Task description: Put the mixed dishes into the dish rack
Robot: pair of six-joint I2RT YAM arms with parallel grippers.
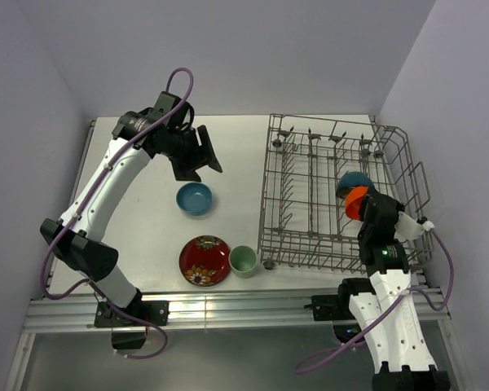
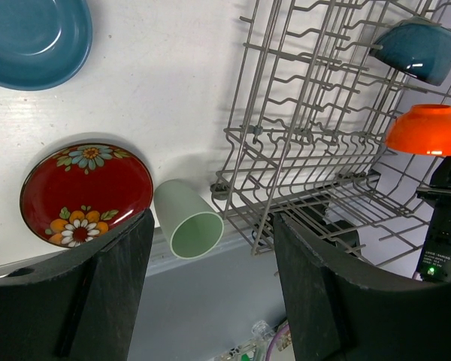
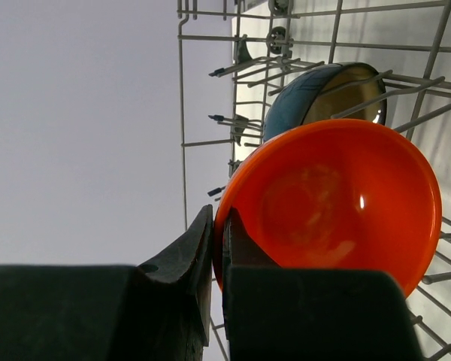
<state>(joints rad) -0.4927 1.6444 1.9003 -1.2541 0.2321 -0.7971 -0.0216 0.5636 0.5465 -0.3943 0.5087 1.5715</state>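
— Orange-red, glossy round bowl (image 3: 338, 203): where is it, quick?
— Pinched by its rim in the right gripper (image 3: 218, 226), at the lower left of the wrist view. One finger is on each side of the edge. The bowl stands on edge, hollow side facing that camera.
— And the grey wire dish rack (image 1: 270, 163)?
— In the overhead view the bowl is inside the rack's outline, right of frame centre. Can't tell if it touches the tines.
— What does the next move turn on?
— The dark glazed bowl with a pale inside (image 3: 323, 94), already on edge among the tines. It sits just behind the orange one, upper centre of the wrist view, partly overlapped. I'd say the orange bowl must go down beside it, parallel, without knocking it.
— Left gripper (image 1: 197, 159)?
— Jaws spread wide, holding nothing, upper left of the overhead frame, just up-frame of the round blue bowl (image 1: 194, 199). The red flower-patterned plate (image 1: 204, 261) and pale green cup (image 1: 243, 261) are on the table at lower centre, just beside each other, left of the rack. The left arm is nearer all three.
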